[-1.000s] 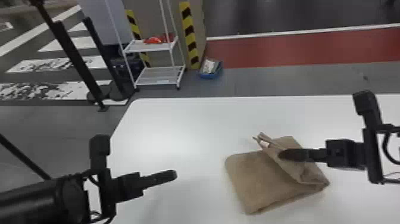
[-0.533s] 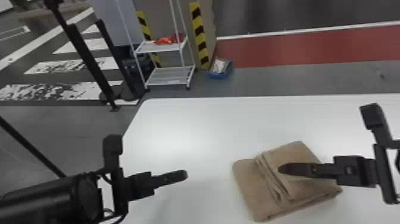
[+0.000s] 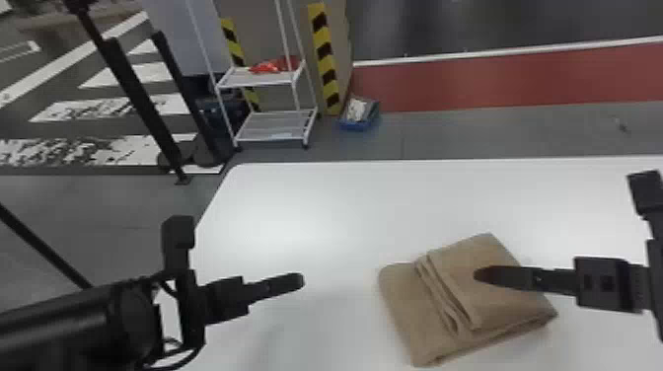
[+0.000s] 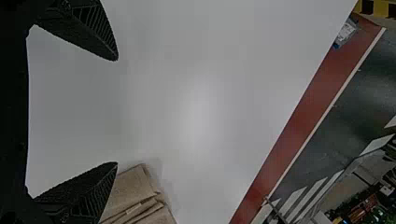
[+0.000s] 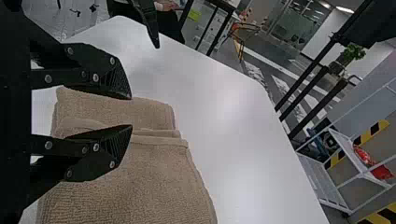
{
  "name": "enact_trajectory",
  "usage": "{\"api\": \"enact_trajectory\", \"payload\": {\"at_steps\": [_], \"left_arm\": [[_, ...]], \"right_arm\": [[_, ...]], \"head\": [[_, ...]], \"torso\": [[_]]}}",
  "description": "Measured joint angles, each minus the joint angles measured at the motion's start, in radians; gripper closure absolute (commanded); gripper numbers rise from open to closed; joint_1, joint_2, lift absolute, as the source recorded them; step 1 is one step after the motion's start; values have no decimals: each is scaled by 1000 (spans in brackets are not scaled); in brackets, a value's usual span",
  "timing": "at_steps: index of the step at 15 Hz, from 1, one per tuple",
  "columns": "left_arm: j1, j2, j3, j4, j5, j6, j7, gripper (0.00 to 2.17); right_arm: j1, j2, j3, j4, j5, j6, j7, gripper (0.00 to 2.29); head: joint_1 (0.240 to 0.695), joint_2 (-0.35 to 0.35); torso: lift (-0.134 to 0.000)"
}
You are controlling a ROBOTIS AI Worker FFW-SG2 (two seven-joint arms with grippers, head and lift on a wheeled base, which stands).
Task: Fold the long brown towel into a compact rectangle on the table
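The left gripper is held wide open, the right gripper less widely; both are pointed inward.

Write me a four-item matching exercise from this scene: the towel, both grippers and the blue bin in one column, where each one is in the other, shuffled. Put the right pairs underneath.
Column 1
1. Brown towel
2. Left gripper
3. Right gripper
4. Blue bin

Column 2
A. Over the towel, fingers apart
B. On the floor beyond the table
C. Lying folded on the tabletop
D. Over the table, to the towel's left, fingers apart

Right pairs: 1-C, 2-D, 3-A, 4-B
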State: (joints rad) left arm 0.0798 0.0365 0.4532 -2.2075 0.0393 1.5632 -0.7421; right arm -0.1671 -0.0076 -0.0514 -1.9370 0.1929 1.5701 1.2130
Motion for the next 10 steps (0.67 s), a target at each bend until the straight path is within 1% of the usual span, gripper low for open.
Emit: {"api": "enact_trajectory", "payload": {"at_steps": [2, 3, 4, 5, 6, 7, 10], "left_arm": [[-37, 4, -6, 30, -5, -20, -26, 191], [-57, 6, -12, 52, -8, -34, -43, 279], [-72, 9, -19, 72, -12, -50, -60, 529], [-89, 13, -32, 98, -21, -73, -93, 1089], [-108, 20, -51, 128, -35, -99, -136, 1831], [-126, 26, -78, 158, -55, -127, -160, 2148], [-169, 30, -174, 241, -140, -222, -162, 2142]], "right_arm": [[17, -20, 0, -28, 41, 0, 34, 2199], [26, -31, 0, -41, 61, 0, 49, 2199], [34, -42, 2, -51, 77, 0, 62, 2199], [42, -56, 5, -59, 100, 0, 87, 2199], [49, -68, 9, -66, 126, 0, 118, 2199], [55, -79, 11, -70, 157, 0, 143, 2199], [82, -106, 14, -72, 230, 0, 149, 2199]], "head": [[695, 240], [695, 228], [695, 217], [695, 205], [695, 190], [695, 161], [695, 111]], "torso": [[-125], [-125], [-125], [-125], [-125], [-125], [-125]]}}
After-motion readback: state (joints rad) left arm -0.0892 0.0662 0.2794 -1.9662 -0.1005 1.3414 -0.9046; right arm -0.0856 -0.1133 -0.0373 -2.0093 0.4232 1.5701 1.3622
